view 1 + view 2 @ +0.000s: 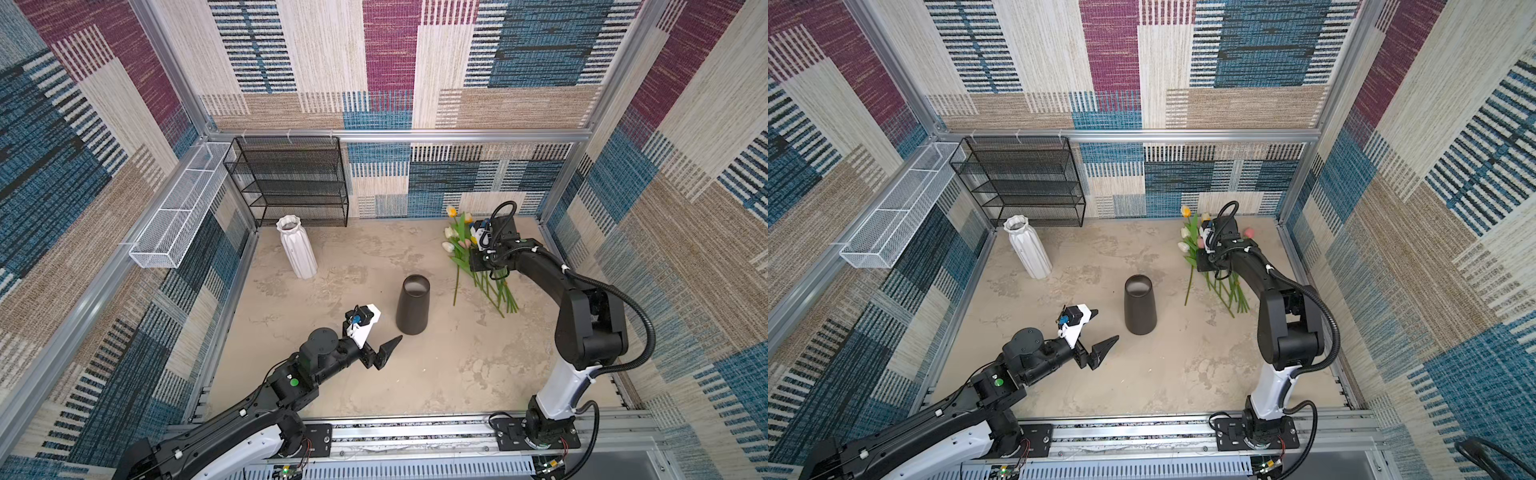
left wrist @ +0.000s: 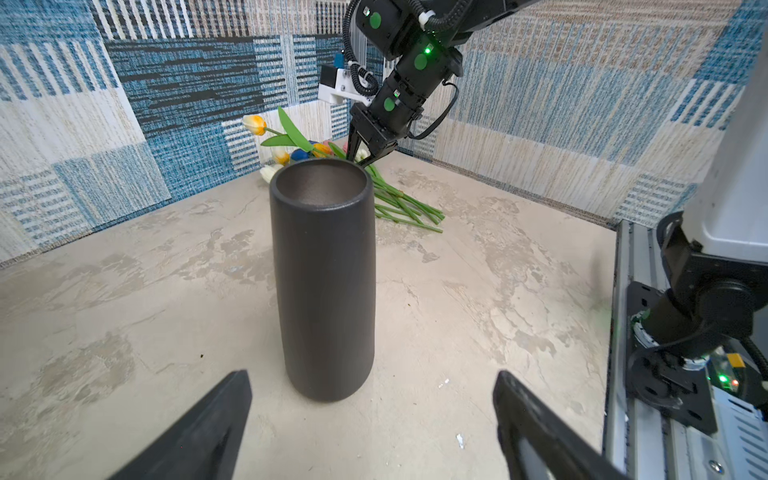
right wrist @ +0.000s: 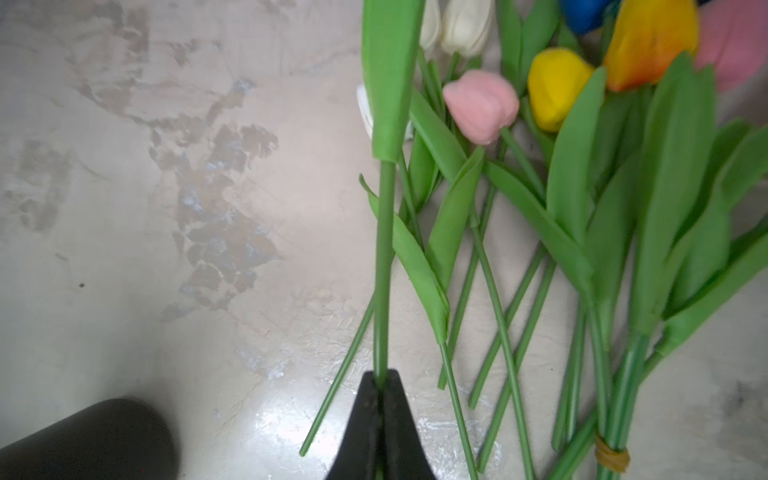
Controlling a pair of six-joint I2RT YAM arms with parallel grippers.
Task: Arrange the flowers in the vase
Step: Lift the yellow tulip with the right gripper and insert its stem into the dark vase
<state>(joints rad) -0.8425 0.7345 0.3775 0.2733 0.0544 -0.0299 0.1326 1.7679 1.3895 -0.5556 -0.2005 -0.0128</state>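
- While its jaws stand wide apart and hold nothing, left gripper (image 1: 1105,325) hovers above table (image 1: 332,386) at front left, just short of dark vase (image 1: 412,305).
- Dark vase: upright near table centre, matte black, tapered, mouth open upward.
- Right gripper (image 3: 380,378): clamped tight on one green stem (image 3: 384,270), partway along it; a long leaf wraps that stem higher up, and its head is out of the wrist view.
- Flowers (image 1: 457,249): loose pile of tulips flat on table at far right, well apart from dark vase, heads toward back wall, stems fanned toward front.
- Heads: white, cream, yellow, orange-yellow, pink, blue; broad green leaves, thin green stems.
- Rubber band (image 3: 611,455) ties several stems together at the pile's edge.
- One yellow-orange head (image 2: 254,124) sits higher than the others.
- White vase (image 1: 296,247): ribbed, upright, far left.
- Black rack (image 1: 291,183) against back wall, white basket (image 1: 174,216) on left wall.
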